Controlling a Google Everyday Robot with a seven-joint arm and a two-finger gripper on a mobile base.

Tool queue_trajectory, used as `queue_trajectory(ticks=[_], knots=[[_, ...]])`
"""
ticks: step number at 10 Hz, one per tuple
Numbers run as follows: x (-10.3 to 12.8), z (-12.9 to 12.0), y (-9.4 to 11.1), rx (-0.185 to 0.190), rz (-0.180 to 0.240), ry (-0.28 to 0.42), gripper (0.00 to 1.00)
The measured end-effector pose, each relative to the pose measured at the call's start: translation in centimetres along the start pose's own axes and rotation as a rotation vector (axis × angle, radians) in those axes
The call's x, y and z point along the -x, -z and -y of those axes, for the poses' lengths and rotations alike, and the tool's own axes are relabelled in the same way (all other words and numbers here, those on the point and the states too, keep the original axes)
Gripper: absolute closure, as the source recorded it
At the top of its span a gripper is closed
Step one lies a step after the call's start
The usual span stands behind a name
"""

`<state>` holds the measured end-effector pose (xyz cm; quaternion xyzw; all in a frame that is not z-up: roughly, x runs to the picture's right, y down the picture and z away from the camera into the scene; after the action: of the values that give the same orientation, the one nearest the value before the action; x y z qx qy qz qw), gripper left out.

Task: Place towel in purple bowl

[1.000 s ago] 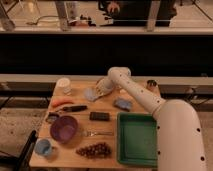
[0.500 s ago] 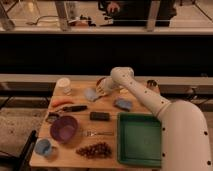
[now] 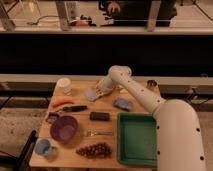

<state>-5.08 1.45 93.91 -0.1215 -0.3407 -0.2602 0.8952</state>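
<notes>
A pale blue towel [image 3: 91, 94] lies crumpled at the back middle of the wooden table [image 3: 107, 107]. My gripper [image 3: 102, 88] hangs just to its right, low over the table and against the towel's edge. The white arm [image 3: 137, 92] reaches in from the right. The purple bowl [image 3: 63, 128] stands empty at the front left, well apart from the gripper.
A white cup [image 3: 64, 85], a carrot [image 3: 61, 102] and a black-handled knife [image 3: 73, 108] lie on the left. A black block [image 3: 99, 116], a fork [image 3: 97, 133], grapes [image 3: 95, 149], a blue cup [image 3: 44, 147], a blue sponge [image 3: 123, 104] and a green tray [image 3: 137, 140] fill the rest.
The gripper has opened beside the towel. The towel and the other objects have not moved.
</notes>
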Motion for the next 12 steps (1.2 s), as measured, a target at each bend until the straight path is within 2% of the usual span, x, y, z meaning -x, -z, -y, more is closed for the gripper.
queue_trajectory(ticks=[5,12], knots=[[0.2,0.1,-0.4,0.003,0.009,0.007,0.2],[-0.1,0.7,-1.5,-0.015,0.009,0.03,0.2]])
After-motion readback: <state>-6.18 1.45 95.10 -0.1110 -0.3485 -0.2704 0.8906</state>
